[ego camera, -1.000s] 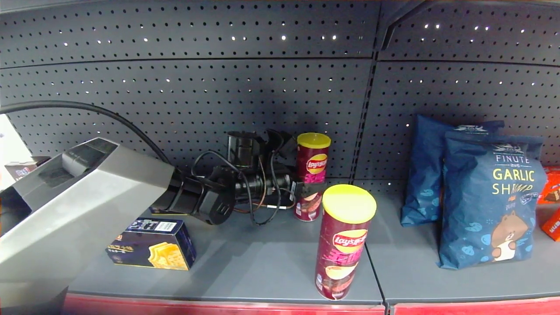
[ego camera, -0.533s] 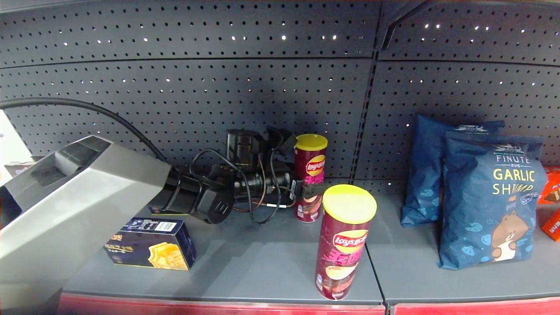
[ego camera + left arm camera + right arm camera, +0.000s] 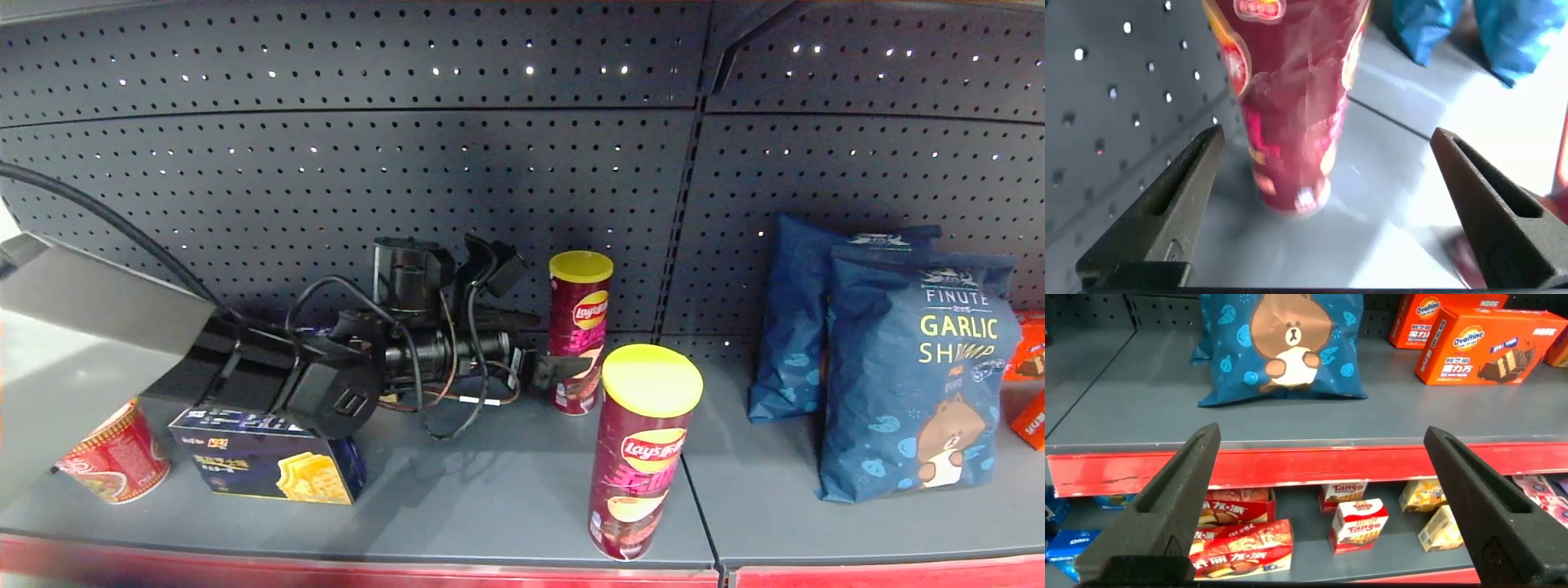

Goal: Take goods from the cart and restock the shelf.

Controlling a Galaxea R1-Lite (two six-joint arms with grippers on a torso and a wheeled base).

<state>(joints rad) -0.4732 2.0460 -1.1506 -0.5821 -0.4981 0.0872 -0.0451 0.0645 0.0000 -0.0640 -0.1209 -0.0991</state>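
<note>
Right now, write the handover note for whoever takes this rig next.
Left gripper: open, empty, facing the rear chip can, which stands upright by the back panel, free of the fingers.
Right gripper: open, empty, facing the shelf front near the blue bear bag.
Front chip can: upright near the edge of the shelf.
Done: both cans shelved.
Left: draw the left arm clear, then fetch more goods from the cart.

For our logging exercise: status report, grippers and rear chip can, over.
Left gripper open at rear chip can, not gripping. Right gripper open, empty. Can upright by back panel. Front chip can clear of it.
</note>
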